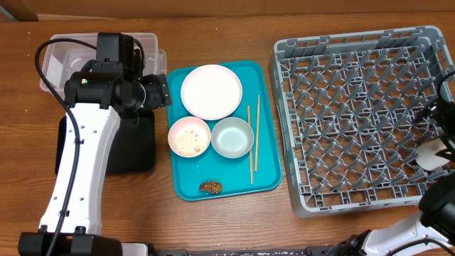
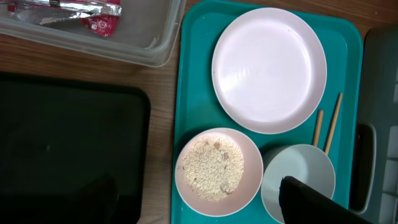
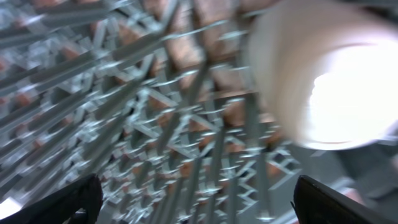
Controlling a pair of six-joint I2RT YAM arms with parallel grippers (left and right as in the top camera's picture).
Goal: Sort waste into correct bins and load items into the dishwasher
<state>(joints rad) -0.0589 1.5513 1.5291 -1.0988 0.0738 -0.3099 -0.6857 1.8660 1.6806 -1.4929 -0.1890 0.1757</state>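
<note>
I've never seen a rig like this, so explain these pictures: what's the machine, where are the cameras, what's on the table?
Two robot arms at a table. One picture looks down from above; the others come from wrist cameras. A teal tray carries a white plate, a bowl of rice scraps, a pale grey bowl, chopsticks and a brown food lump. Nearby: a clear tub holding a snack wrapper, a black tray, and a grey dish rack holding a white cup. The left end effector and right end effector are open, empty.

Wooden counter, four loads.
Clear tub and black tray left, teal tray middle, grey dish rack right.
</note>
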